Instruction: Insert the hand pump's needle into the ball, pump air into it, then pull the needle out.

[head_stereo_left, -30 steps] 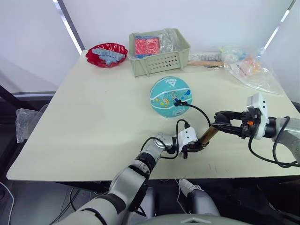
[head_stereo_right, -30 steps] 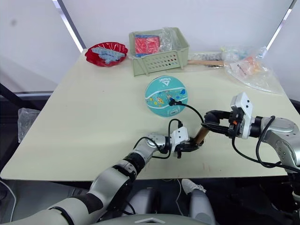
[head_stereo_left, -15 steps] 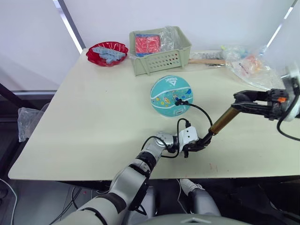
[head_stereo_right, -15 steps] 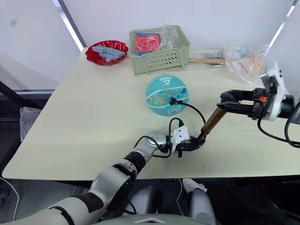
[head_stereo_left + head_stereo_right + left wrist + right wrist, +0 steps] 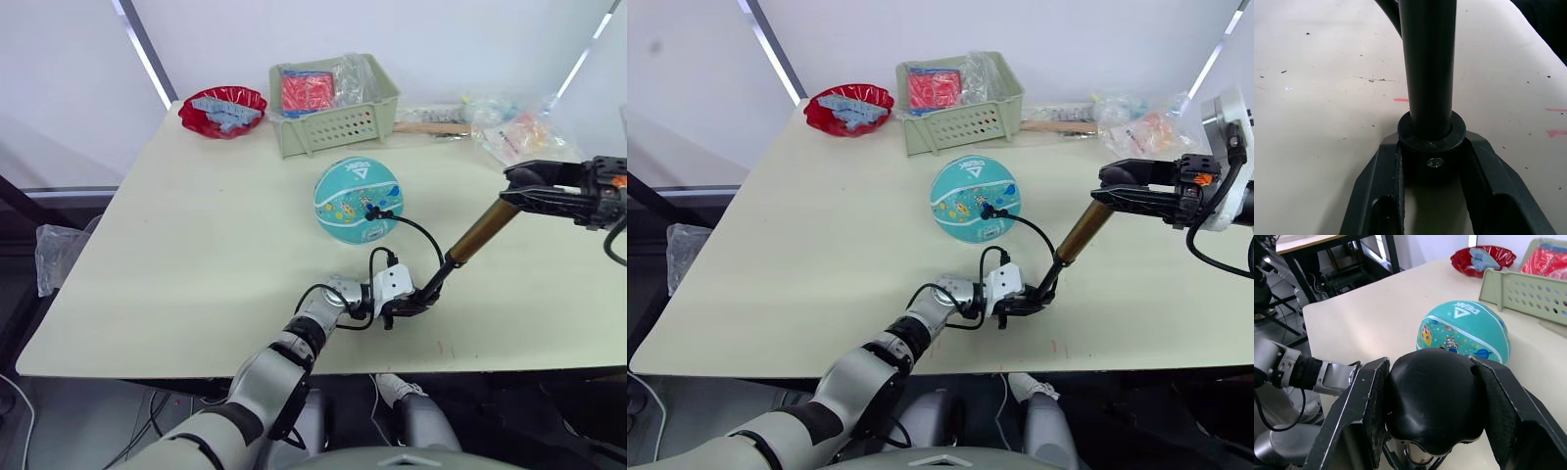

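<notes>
Since the earlier frames the right gripper (image 5: 534, 186) has drawn the pump handle (image 5: 521, 184) up and away from the left gripper (image 5: 409, 305), extending the rod.

Left eye view: the pump (image 5: 470, 240) slants between the two grippers. The left gripper is clenched on its lower black end cap at the tabletop (image 5: 196, 245); the right gripper is clenched on the handle. The hose (image 5: 416, 230) arcs from the left gripper to the ball (image 5: 358, 200), which rests beyond that gripper. The needle (image 5: 369, 211) fitting sits against the ball; insertion depth cannot be read.

Risk: with the rod extended and tilted, a push not in line with the barrel could slip the base from the left gripper or tug the hose, pulling the needle out or rolling the ball.

Beyond the ball, a green basket (image 5: 338, 132) holds red packets (image 5: 307, 94); a red bowl (image 5: 223, 116) holds blue pieces.

Left wrist view: both fingers (image 5: 1376, 196) clamp the black end cap (image 5: 1431, 142).

Right wrist view: both fingers (image 5: 1356, 421) clamp the handle, ball beyond.
</notes>
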### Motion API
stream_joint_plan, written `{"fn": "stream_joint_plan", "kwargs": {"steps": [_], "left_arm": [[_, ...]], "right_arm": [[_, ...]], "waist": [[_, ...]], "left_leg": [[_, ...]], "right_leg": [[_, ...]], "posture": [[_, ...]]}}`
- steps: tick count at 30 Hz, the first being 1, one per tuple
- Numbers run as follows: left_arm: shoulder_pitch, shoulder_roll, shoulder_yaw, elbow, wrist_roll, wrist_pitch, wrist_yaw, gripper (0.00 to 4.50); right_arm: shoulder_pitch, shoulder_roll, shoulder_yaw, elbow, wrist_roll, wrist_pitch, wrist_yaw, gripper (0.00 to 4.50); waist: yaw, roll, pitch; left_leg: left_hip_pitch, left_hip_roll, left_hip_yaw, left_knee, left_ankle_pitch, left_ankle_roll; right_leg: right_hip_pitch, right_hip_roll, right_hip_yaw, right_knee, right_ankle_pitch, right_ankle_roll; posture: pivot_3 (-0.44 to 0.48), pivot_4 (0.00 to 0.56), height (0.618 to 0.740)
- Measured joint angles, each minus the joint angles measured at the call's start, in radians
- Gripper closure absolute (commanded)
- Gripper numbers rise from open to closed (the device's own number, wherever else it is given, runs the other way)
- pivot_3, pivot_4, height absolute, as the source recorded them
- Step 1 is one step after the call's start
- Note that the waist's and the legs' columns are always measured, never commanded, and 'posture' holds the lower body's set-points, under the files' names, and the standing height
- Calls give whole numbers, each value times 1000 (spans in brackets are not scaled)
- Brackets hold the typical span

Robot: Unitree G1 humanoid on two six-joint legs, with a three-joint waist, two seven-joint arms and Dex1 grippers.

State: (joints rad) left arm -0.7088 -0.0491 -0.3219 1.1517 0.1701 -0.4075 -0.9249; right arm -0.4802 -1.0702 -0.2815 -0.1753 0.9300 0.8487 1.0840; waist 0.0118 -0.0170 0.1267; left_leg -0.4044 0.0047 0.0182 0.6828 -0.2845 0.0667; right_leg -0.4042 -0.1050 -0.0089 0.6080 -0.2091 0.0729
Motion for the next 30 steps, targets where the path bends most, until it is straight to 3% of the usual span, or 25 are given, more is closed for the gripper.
{"fn": "stream_joint_plan", "kwargs": {"steps": [10, 23, 30], "left_arm": [[5, 8, -3, 1, 4, -1, 15, 3377], [0, 25, -30, 1, 20, -13, 16, 3377], [1, 26, -29, 1, 20, -12, 14, 3377]], "right_arm": [[68, 49, 112, -5, -94, -96, 3, 2425], [187, 180, 252, -59, -265, -198, -79, 2425], [190, 206, 262, -89, -285, -208, -94, 2425]], "waist": [[-5, -10, -8], [-13, -12, -11], [-14, -11, -13]], "left_leg": [[4, 1, 0, -1, 0, 0], [4, 1, 0, -3, 0, -1], [5, 1, 0, -4, 0, -1]], "right_leg": [[1, 0, 4, 0, 0, 0], [1, 0, 5, 0, 0, 0], [1, 0, 5, -1, 0, -1]], "posture": [[0, 150, 738], [0, 150, 738], [0, 150, 738]]}}
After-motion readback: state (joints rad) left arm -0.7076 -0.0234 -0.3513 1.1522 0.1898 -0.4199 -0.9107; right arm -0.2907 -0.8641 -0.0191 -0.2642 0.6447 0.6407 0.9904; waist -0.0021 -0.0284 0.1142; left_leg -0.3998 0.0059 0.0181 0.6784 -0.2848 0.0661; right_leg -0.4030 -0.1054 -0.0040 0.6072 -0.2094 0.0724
